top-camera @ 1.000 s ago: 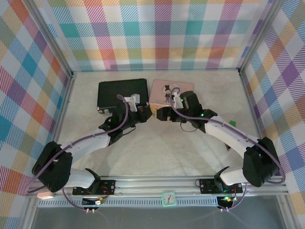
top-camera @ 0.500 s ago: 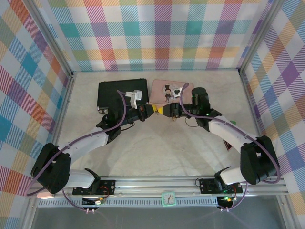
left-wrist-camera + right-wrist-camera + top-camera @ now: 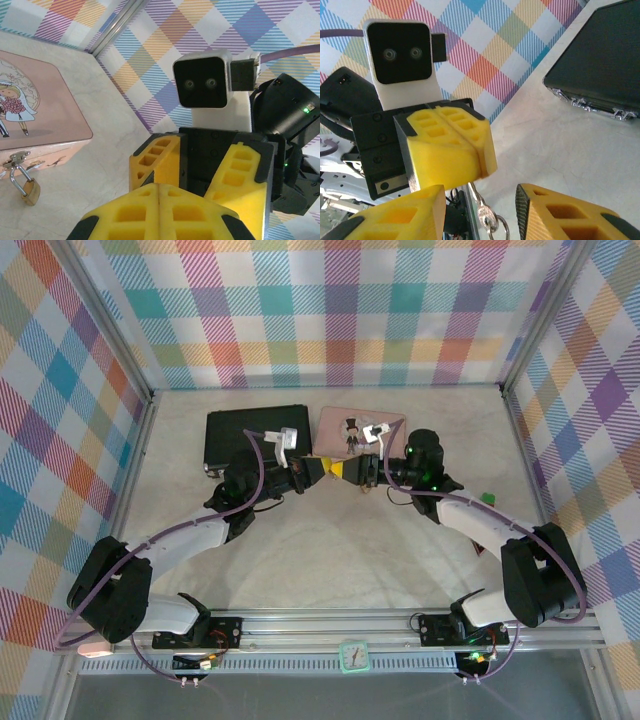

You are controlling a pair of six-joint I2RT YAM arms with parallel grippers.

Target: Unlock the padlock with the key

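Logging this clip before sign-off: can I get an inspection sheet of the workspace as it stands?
Surface: pale table, no spills seen.
Job's things: padlock hanging from the pink tin clasp; key dangling under the left end effector.
Clutter: closed black case beside the tin.
End effectors: left shut; right end effector open, facing it closely.
Cables: purple cable along each arm, no snags seen.
Surroundings: plaid walls; clock on front rail.
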